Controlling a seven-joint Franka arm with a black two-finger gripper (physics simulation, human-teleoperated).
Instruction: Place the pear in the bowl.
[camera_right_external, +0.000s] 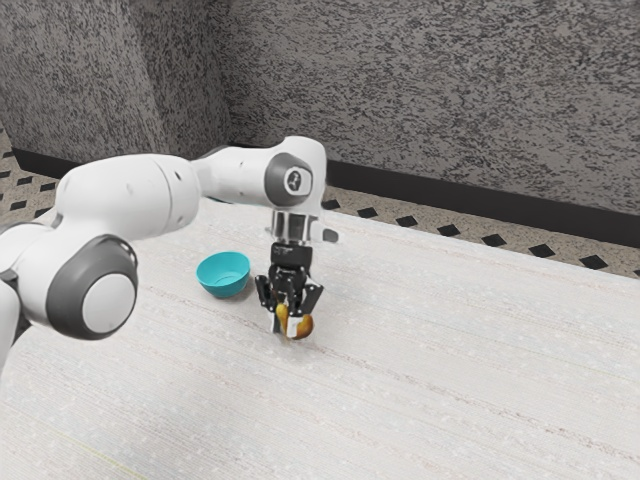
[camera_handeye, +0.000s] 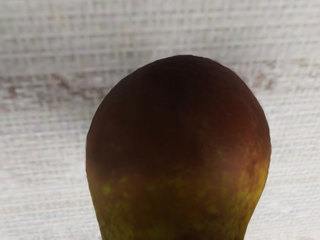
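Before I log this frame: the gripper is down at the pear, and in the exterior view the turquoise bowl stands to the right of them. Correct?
Not quite: the exterior view shows the turquoise bowl to the left of them. The gripper is indeed down at the pear.

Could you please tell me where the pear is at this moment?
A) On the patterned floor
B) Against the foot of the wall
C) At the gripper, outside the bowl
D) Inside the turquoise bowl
C: the exterior view shows the pear at the gripper, while the turquoise bowl stands apart, toward the exterior view's left.
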